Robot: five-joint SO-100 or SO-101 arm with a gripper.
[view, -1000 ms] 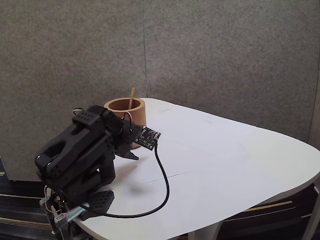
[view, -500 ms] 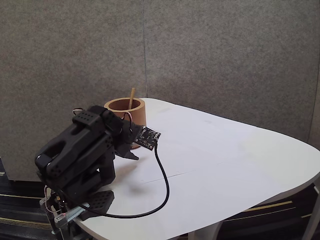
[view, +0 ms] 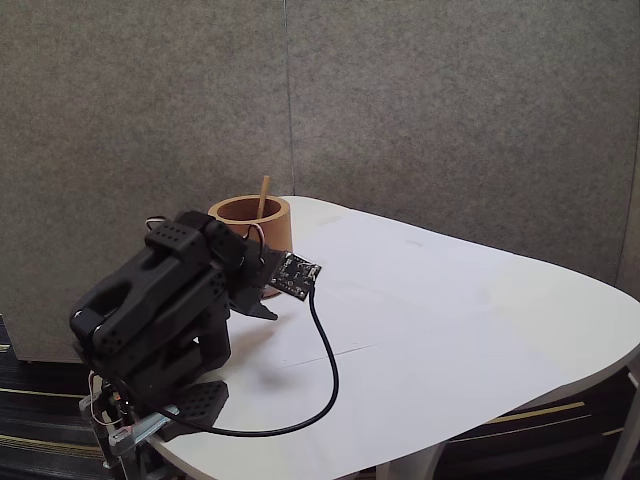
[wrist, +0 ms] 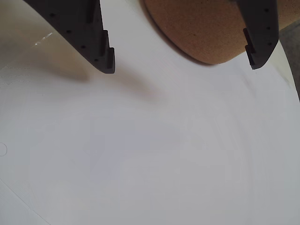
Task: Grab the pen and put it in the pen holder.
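Fixed view looks across from the side; wrist view hugs the table; both share it

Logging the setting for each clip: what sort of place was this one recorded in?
Probably an office or lab corner. A white rounded table stands against grey fabric partition panels, with striped carpet below. On the table sit a small black arm with its black cable and a brown pen holder.

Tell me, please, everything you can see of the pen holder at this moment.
The pen holder is a squat, thick-walled cylinder, terracotta brown and matte. It stands upright on the white table near its back left edge in the fixed view, just behind the folded arm. The thin tan pen stands inside it, leaning on the rim with its top poking out. In the wrist view its grainy wall sits between the open gripper's fingers, untouched.
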